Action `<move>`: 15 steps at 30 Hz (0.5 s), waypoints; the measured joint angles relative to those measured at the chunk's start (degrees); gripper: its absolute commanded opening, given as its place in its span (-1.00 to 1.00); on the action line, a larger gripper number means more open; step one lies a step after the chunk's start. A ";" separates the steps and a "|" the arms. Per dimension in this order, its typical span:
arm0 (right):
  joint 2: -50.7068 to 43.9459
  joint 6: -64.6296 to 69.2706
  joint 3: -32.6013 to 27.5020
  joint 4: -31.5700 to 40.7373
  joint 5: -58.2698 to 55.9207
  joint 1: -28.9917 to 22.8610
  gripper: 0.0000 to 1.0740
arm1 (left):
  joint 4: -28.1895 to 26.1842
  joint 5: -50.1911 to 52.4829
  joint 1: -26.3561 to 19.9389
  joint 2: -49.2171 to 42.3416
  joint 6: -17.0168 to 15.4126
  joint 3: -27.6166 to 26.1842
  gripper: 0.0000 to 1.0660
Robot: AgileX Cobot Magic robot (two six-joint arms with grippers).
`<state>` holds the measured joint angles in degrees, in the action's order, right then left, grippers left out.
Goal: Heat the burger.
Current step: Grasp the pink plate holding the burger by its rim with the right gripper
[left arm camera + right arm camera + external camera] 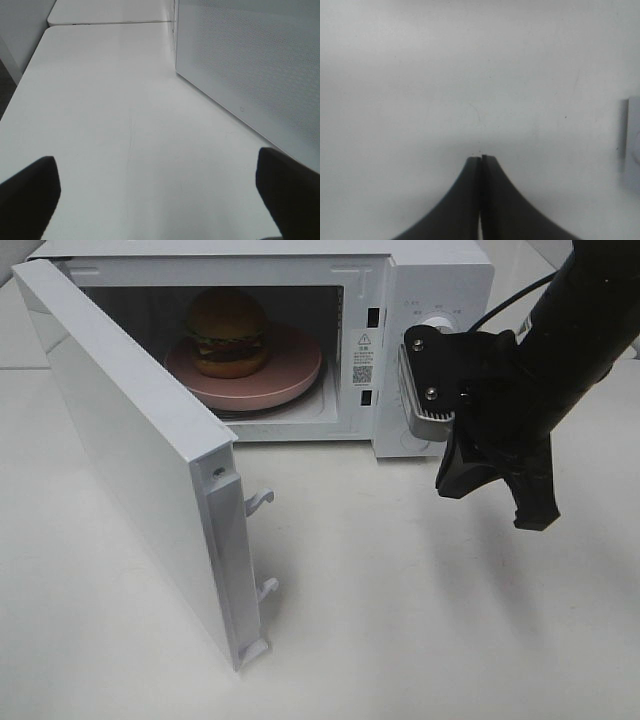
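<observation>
Now, the burger (228,332) is seen on the plate (297,375) inside the microwave (440,285), its door (120,440) wide open. Right fingers (462,205) are clenched empty, left fingers (30,195) spread. If the door is shoved hard, the microwave could be slid aside.

Burger (228,332) on plate (290,375) inside microwave (440,280); door (130,460) left.
</observation>
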<state>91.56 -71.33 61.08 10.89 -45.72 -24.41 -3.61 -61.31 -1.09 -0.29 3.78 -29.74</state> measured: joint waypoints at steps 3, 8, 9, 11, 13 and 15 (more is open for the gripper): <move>-0.06 -5.16 0.11 0.00 0.11 0.00 -0.97 | 0.00 0.00 0.00 0.00 0.00 0.00 0.88; -0.06 -11.80 0.11 -3.61 0.11 0.00 -0.91 | 0.00 0.00 0.00 0.00 0.00 0.00 0.88; -0.06 -11.80 0.11 -3.61 0.11 0.00 -0.91 | 0.00 0.00 0.00 0.00 0.00 0.00 0.88; -0.06 -12.38 0.11 -5.39 0.80 0.00 -0.76 | 0.00 0.00 0.00 0.00 0.00 0.00 0.88; -0.06 -12.32 0.11 -5.56 1.38 -0.23 -0.56 | 0.00 0.00 0.00 0.00 0.00 0.00 0.88; -0.06 -11.40 0.11 -5.79 2.64 -1.03 -0.30 | 0.00 0.00 0.00 0.00 0.00 0.00 0.88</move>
<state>91.50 -82.74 61.19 5.10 -43.09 -25.44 -3.61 -61.31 -1.09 -0.29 3.78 -29.74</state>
